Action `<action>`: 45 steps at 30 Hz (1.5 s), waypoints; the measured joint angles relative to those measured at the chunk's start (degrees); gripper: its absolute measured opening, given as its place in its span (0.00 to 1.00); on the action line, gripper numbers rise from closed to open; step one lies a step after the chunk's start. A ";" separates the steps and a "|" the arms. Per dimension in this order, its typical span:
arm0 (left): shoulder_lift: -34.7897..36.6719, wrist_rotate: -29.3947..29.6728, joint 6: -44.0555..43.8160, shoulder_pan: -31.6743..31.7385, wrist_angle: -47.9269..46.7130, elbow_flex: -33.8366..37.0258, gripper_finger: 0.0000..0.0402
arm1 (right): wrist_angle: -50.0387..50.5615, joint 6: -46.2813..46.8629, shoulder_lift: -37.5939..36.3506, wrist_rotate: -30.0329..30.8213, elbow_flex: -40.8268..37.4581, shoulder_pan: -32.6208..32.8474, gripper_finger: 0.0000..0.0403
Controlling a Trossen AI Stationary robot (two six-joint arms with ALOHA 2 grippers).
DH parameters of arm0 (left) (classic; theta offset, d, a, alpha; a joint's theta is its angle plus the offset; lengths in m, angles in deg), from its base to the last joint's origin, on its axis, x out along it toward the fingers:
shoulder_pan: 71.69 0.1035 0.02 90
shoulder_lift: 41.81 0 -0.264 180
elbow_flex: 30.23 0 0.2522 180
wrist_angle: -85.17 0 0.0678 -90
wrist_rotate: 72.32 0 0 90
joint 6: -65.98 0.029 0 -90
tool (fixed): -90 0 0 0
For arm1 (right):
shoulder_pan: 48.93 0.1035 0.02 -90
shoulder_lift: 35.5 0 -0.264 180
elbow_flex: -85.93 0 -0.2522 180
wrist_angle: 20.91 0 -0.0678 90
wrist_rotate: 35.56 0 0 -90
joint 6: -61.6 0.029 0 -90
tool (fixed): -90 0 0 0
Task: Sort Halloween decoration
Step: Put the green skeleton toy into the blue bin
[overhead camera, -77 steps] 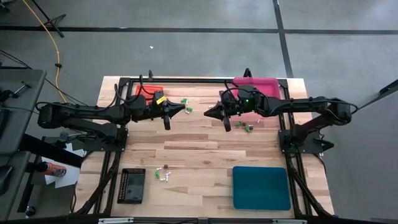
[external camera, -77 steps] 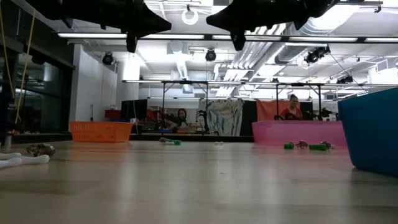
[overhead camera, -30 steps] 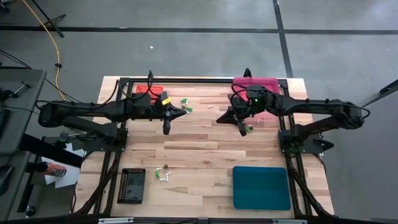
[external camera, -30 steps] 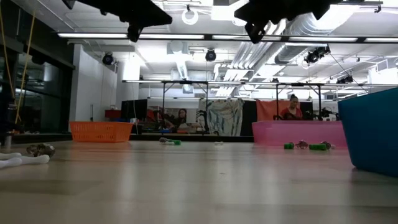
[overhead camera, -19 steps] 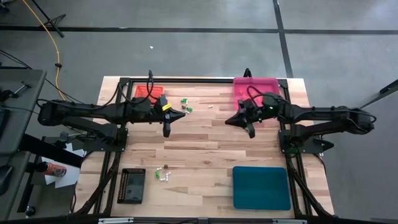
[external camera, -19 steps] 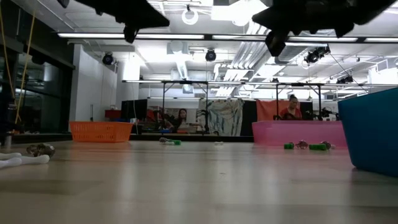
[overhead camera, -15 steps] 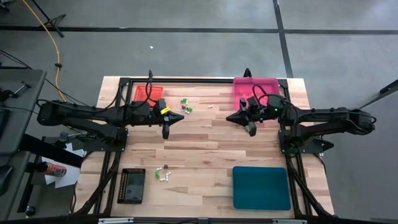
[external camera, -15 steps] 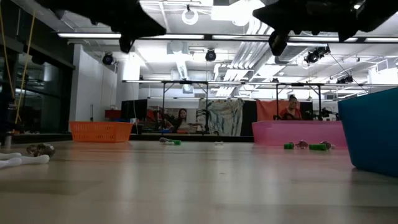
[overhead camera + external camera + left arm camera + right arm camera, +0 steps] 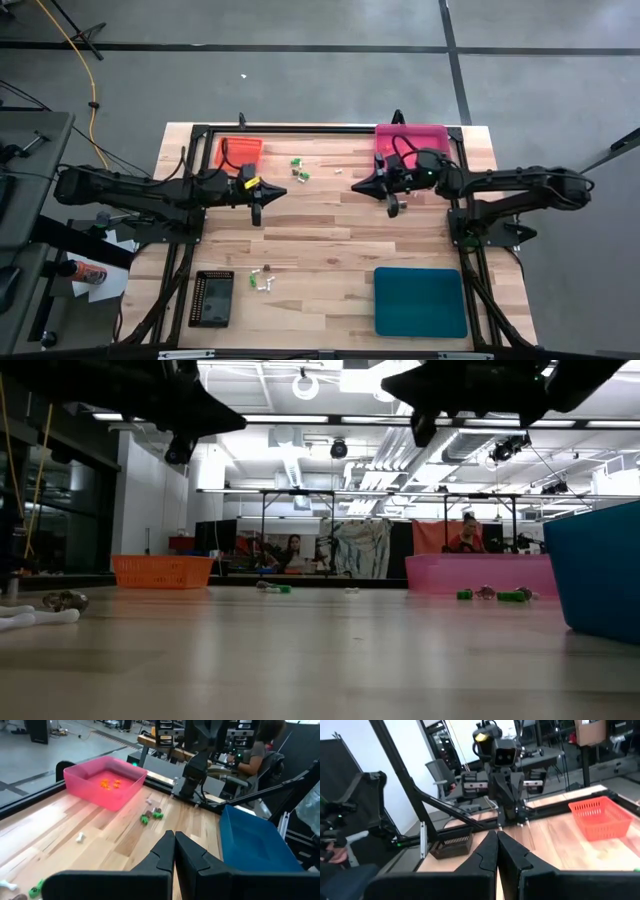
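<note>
The Halloween decoration lies scattered as tiny trinkets. Two green ones [image 9: 299,168] and a white one [image 9: 338,170] lie near the far middle. A small cluster [image 9: 262,279] lies beside the black tray [image 9: 211,297]. More green and brown ones [image 9: 150,815] lie in front of the pink tray [image 9: 410,136], which holds orange ones [image 9: 110,783]. My left gripper [image 9: 284,190] and my right gripper [image 9: 354,187] hover above the table's middle, tips facing each other. Both are shut with nothing between the fingers [image 9: 173,841] [image 9: 496,839].
The orange tray [image 9: 238,152] stands at the far left and the teal tray [image 9: 420,301] at the near right. A black frame [image 9: 320,128] runs round the table. Bare wood lies between the two grippers. People sit in the room beyond the table.
My left gripper has drawn back toward the table's left edge and sunk a little, staying shut. My right gripper has swung toward the pink tray and partly back, sunk slightly and tipped up toward level. The trinkets have stayed where they were.
</note>
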 joint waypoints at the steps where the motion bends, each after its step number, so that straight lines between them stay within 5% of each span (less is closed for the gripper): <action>1: 0.01 0.00 -0.01 0.01 -0.33 0.04 0.00 | 0.02 0.02 0.96 0.00 0.35 0.00 0.00; 12: -0.17 -0.01 0.05 0.01 -0.83 0.04 0.00 | -0.02 -0.09 6.30 -0.02 4.64 0.00 0.00; 45: -0.22 -0.05 0.06 0.01 -1.62 0.02 0.00 | 0.00 1.06 6.36 0.27 5.00 0.00 0.00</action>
